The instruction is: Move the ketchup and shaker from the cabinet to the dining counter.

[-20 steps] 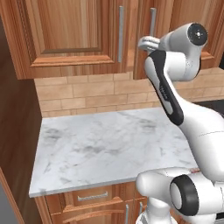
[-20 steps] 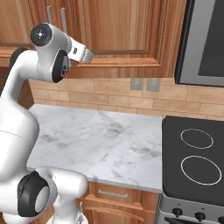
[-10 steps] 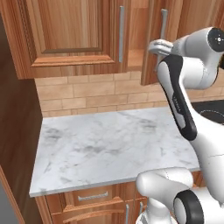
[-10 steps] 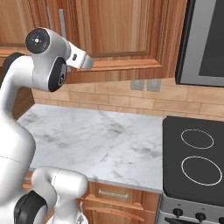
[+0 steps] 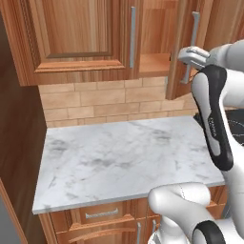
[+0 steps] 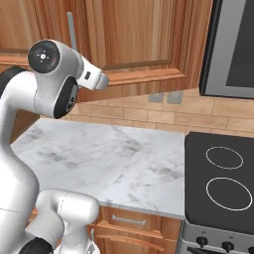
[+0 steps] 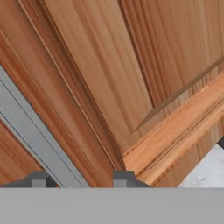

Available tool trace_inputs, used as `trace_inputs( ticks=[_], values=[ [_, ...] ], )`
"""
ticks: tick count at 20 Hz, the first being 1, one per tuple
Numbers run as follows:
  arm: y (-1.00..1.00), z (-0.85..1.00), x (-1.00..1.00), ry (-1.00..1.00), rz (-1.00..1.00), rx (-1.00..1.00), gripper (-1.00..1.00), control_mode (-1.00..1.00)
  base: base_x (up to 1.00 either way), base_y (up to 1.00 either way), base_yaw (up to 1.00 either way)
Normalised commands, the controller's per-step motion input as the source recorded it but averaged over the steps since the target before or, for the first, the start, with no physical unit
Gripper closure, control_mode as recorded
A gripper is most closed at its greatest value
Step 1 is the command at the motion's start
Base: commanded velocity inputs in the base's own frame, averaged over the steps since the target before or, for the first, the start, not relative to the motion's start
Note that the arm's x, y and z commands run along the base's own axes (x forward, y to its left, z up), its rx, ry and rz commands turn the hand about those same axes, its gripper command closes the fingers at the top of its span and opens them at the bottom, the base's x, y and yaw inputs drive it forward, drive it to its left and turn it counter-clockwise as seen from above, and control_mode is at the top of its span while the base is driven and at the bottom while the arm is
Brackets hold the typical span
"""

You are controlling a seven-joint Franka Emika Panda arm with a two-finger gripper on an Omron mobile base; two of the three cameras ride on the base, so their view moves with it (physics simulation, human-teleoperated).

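A: Quick rundown, L to R pls?

B: Left base view: far L is a dark wood side panel, then the cabinet [image 5: 81, 43] up top w/ its L door flat shut, metal bar handle [image 5: 133, 35] at that door's R edge. Under it brick tile backsplash [image 5: 105, 100], then the small marble counter [image 5: 119, 157], drawers below.

A: And the R door?

B: Swung partway out, so there's a gap showing the wood shelf [image 5: 153, 64] inside. Can't see the ketchup or shaker in that gap – what shows of the shelf looks bare, rest is hidden by the door.

A: Gripper?

B: Gripper [image 5: 190, 56] sits at the R door's bar handle [image 5: 194, 38], fingers pinched in around it. Hand view backs that up: handle bar [image 7: 30, 131] runs diagonally down between the two dark tips [image 7: 124, 178], door panel close behind.

A: Right base view?

B: White arm on the L, hand up against the cabinet door [image 6: 134, 39]. Then wall outlets [image 6: 166, 97], marble, black cooktop [image 6: 221, 173] w/ two rings far R, microwave [image 6: 233, 47] above it.
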Motion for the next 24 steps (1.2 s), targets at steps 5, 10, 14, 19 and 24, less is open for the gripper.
trace_inputs(
  ticks=[5,10,14,19,24],
  values=[
    [-0.70,0.00,-0.58,0.00,0.00,0.05,1.00,-1.00,0.00,0.00,0.00],
    [-0.67,0.00,-0.61,0.00,0.00,0.04,1.00,-1.00,0.00,0.00,0.00],
    [-0.60,0.00,-0.55,0.00,0.00,0.02,1.00,-1.00,0.00,0.00,0.00],
    [-0.27,-0.05,-0.47,0.00,0.00,0.04,-1.00,-1.00,0.00,0.00,0.00],
    [0.10,-0.06,-0.49,-0.02,0.00,0.07,-1.00,-1.00,0.00,0.00,0.00]
  ],
)
